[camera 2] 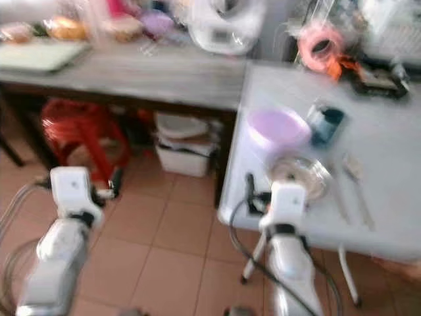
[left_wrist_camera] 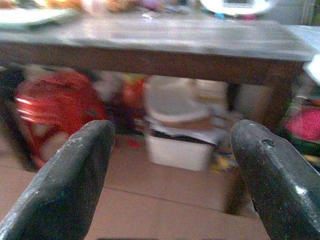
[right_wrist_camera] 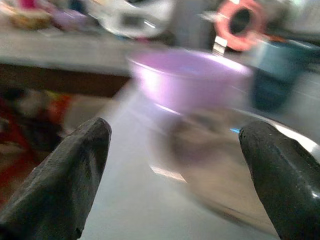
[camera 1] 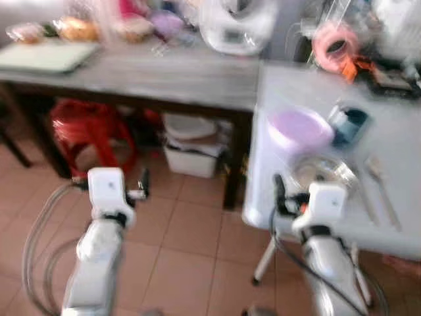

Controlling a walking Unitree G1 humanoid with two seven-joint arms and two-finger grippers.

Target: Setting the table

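Red plastic stools [camera 1: 92, 135] are sitting under the grey wooden table [camera 1: 164, 76] off to my left, next to a white lidded tub [camera 1: 191, 148] on the tiled floor, and my left gripper [left_wrist_camera: 172, 185] is hanging out there over the tiles with its two fingers spread wide and nothing between them. Moving rightward, I am facing the corner of the white table [camera 1: 401, 141], where the things I need for the setting are waiting: a lilac plastic bowl [camera 1: 299, 128], a shiny metal dish [camera 1: 325, 172] just in front of it and nearest me, a teal cup [camera 1: 348, 125] just beside the bowl, and some pale cutlery [camera 1: 381, 191] lying flat farther right; the blur is keeping me from telling spoon from fork. My right gripper [right_wrist_camera: 175, 170] is hovering at the table's near edge, fingers parted wide and holding nothing, pointing at the dish and the bowl behind it. I am judging the metal dish to be stiff, light and slippery, with a thin rim that is low to the tabletop, so I would be pinching that near rim with one finger inside and one outside. The bowl looks light and slightly flexible, best taken by its upper lip.
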